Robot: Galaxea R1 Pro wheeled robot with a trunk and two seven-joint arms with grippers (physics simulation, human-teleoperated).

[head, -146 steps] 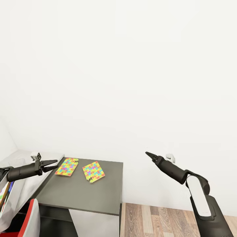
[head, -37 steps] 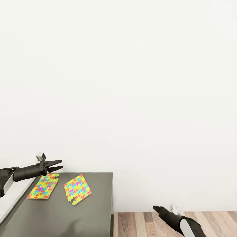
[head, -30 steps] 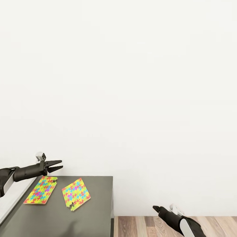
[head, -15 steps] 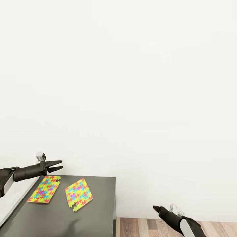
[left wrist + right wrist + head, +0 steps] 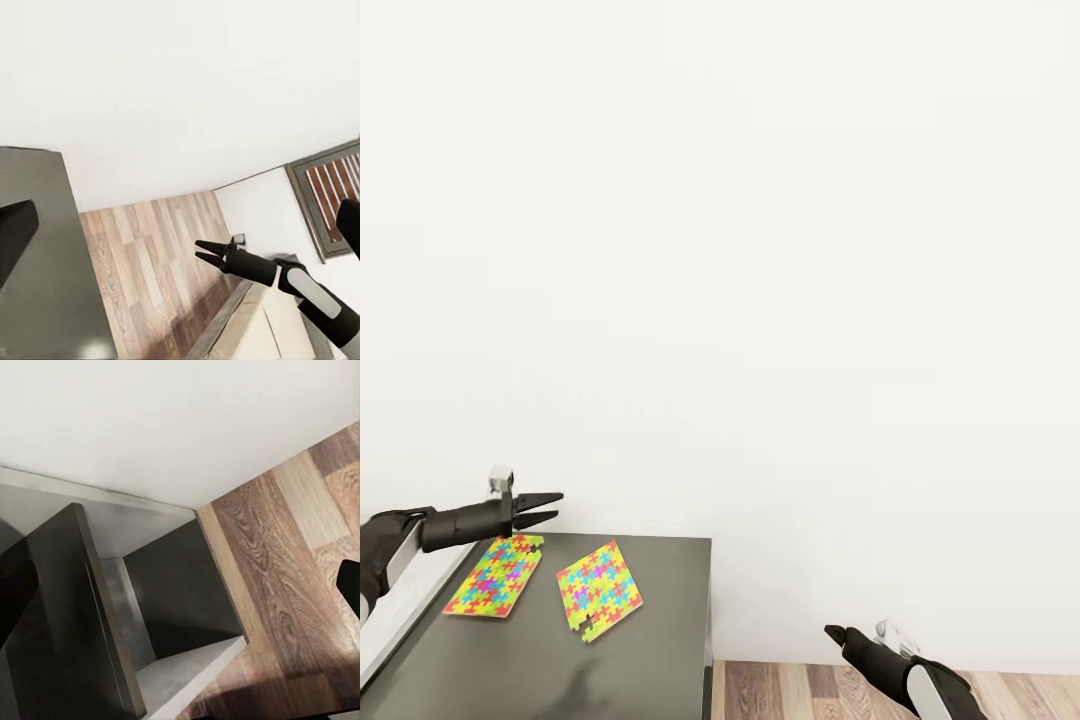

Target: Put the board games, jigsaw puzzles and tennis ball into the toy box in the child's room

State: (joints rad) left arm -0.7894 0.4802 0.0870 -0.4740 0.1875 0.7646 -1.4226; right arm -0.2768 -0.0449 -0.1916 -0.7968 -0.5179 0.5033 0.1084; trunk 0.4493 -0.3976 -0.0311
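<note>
Nearest me, my right tool (image 5: 834, 633) hangs low beside the table's (image 5: 540, 660) right edge over the wood floor (image 5: 810, 690), its tips apart and holding nothing, so I would keep it parked there. Farther in, toward the table's back edge, the two jigsaw puzzles lie flat: the right puzzle (image 5: 599, 587) near mid-edge and the left puzzle (image 5: 494, 575) by the back left corner. My left tool (image 5: 548, 506) hovers slightly spread just above that left puzzle's far corner; I would lower it slowly, fingers straddling the thin corner, then close.
</note>
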